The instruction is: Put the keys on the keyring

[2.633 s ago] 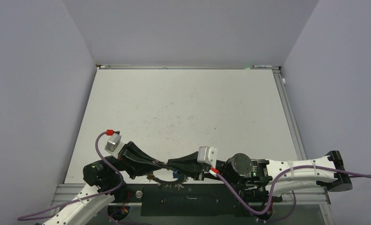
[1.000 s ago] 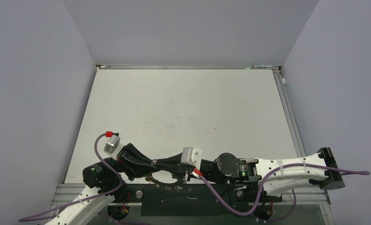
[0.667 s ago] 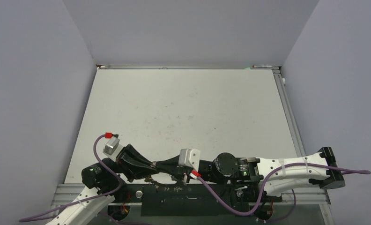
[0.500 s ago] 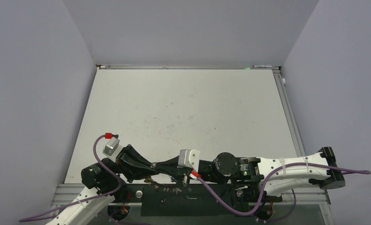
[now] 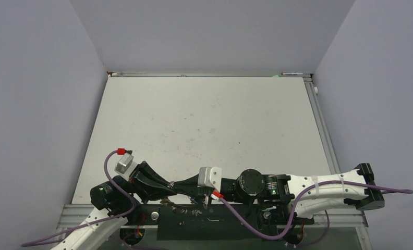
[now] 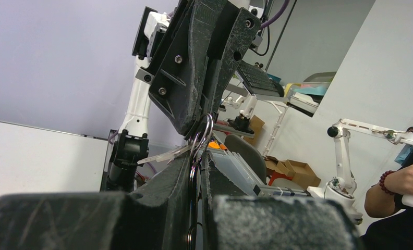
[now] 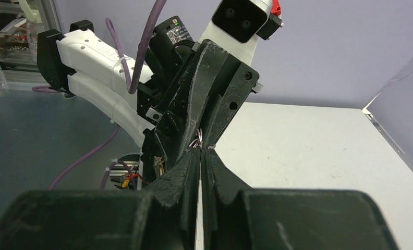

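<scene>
Left gripper (image 6: 196, 167) is pinched almost fully closed, and the thin dark rim running down between its fingers looks to be the large silvery metal keyring (image 6: 194, 192). The right gripper (image 7: 200, 152) is clamped tight, tip to tip against it, nipping a small silvery wire loop (image 6: 206, 130). You have both meeting high over the near edge of the white table (image 5: 204, 120), just in front of the arm bases. From above, the keyring is mostly hidden under the two black gripper bodies. A few small light marks (image 5: 186, 209) show there as a ragged cluster just below the tips; what they are cannot be told. You look to be mid-threading, one side steadying the ring while the other works a loop onto it. Your next move calls for a slow, fine slide along the wire without either grip slipping, since the pieces are tiny and the tips crowd each other. No brand, label or writing is legible anywhere.
</scene>
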Robot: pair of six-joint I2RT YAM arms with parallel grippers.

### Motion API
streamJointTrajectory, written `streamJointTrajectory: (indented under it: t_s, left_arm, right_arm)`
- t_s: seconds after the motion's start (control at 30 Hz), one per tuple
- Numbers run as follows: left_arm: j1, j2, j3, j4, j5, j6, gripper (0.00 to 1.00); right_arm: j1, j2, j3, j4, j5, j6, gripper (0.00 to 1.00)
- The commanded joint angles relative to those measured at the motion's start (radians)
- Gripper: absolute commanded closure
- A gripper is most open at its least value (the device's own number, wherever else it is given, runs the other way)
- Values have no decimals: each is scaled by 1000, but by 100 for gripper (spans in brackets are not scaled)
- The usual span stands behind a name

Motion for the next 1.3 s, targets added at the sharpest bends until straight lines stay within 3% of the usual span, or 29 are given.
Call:
streamJointTrajectory:
  t_s: [0.0, 0.23, 0.7, 1.27]
  left_arm:
    - [-9, 0, 56, 52, 4, -9, 100]
    - [-9, -30, 60, -29, -27, 39, 100]
    - [-9, -29, 100, -26, 14, 25, 100]
    - [-15, -6, 90, 39, 48, -20, 100]
  right_arm:
    - [-12, -19, 36, -4, 3, -13, 95]
    - [-14, -39, 21, -5, 3, -10, 95]
    - [-29, -61, 29, -34, -25, -13, 95]
    - [-177, 23, 121, -66, -244, 4, 95]
